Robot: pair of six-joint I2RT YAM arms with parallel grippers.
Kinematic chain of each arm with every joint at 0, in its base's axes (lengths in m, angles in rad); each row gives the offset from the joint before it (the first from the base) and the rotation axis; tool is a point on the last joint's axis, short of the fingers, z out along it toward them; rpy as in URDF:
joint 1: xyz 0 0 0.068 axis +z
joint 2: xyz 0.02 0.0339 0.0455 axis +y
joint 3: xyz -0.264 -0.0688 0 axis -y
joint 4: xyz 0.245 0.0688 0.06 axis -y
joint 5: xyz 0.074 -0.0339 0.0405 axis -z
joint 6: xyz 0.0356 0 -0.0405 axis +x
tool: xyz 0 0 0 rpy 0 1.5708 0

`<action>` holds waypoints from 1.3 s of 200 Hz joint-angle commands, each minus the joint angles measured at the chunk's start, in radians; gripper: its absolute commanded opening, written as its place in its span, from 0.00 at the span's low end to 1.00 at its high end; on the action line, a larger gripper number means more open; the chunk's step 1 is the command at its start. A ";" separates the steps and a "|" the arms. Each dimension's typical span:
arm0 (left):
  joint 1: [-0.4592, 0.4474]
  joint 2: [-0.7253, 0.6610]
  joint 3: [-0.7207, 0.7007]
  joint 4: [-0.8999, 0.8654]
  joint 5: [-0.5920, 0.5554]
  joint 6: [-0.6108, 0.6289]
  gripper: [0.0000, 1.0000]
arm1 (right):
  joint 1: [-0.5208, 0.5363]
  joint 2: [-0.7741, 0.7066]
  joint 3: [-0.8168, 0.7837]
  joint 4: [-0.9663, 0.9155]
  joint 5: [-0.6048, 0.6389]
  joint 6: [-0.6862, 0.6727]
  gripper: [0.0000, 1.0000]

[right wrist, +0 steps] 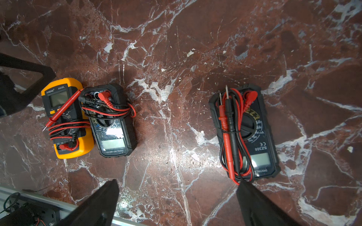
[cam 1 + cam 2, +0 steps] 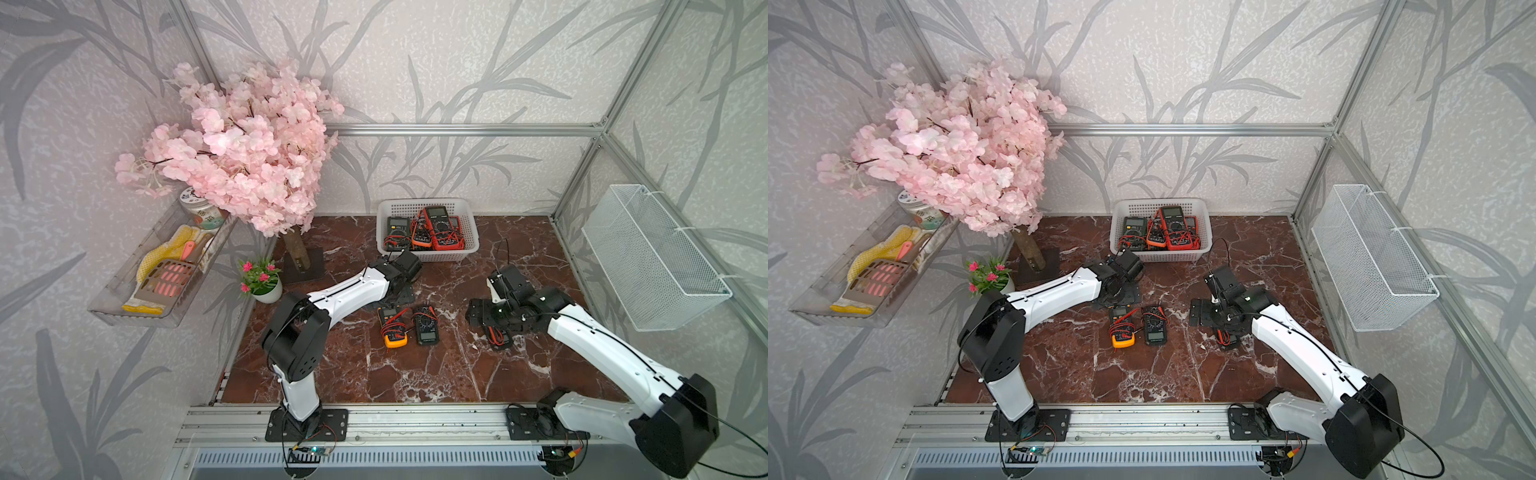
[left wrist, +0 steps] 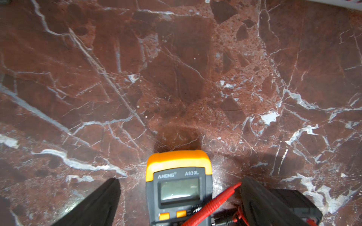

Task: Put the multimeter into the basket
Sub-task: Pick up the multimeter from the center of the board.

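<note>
The left gripper is wide open and empty, above the yellow meter in the middle of the top views. The right gripper is open and empty too. The basket sits in the upper middle. A black meter touches the yellow one, and a red probe lies by one finger. Closing could pinch that probe or drag the black meter along.

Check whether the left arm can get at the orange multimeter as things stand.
Probably yes: the left gripper is open, its fingers either side of the orange multimeter with nothing above it. The black multimeter lying against one side may crowd that finger.
</note>
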 commanded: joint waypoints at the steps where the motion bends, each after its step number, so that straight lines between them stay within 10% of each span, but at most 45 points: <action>1: 0.005 0.036 -0.006 0.013 0.019 0.014 1.00 | 0.007 -0.003 -0.009 0.001 -0.002 0.010 0.99; 151: 0.021 0.110 -0.088 0.066 0.042 0.016 0.99 | 0.007 0.058 0.046 -0.009 0.018 -0.027 0.99; 260: 0.046 0.059 -0.086 0.053 0.047 0.024 0.61 | 0.006 0.062 0.056 -0.009 0.026 -0.038 0.99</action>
